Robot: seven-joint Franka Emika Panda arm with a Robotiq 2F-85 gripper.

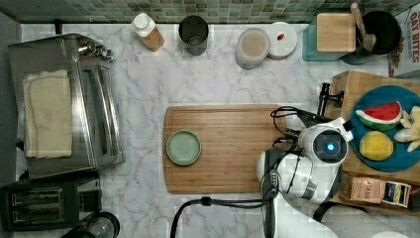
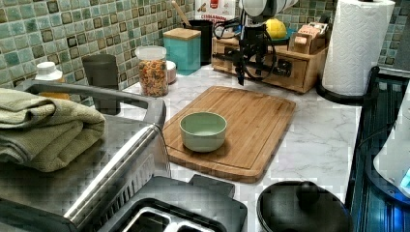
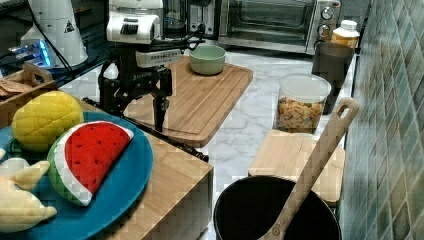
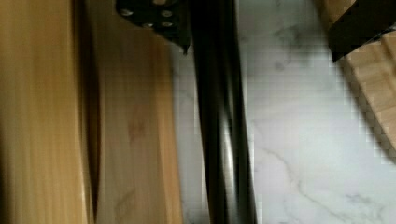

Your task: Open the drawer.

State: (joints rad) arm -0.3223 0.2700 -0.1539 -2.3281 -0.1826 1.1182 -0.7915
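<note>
The drawer (image 2: 285,67) sits in the wooden box at the upper right of the left view. The claw (image 4: 261,28) is spread wide around the black bar handle (image 4: 224,130) (the best place to hold). The drawer looks stiff and light, so it should slide.

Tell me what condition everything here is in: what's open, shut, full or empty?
Drawer: looks shut, no interior showing.
Tool: open, one finger on either side of the black bar handle.
Green bowl: upright, empty.
Pasta jar: lid on, partly full.
Toaster oven: door shut.
Black pot: uncovered, wooden spoon standing in it.
Bottle: capped.
</note>
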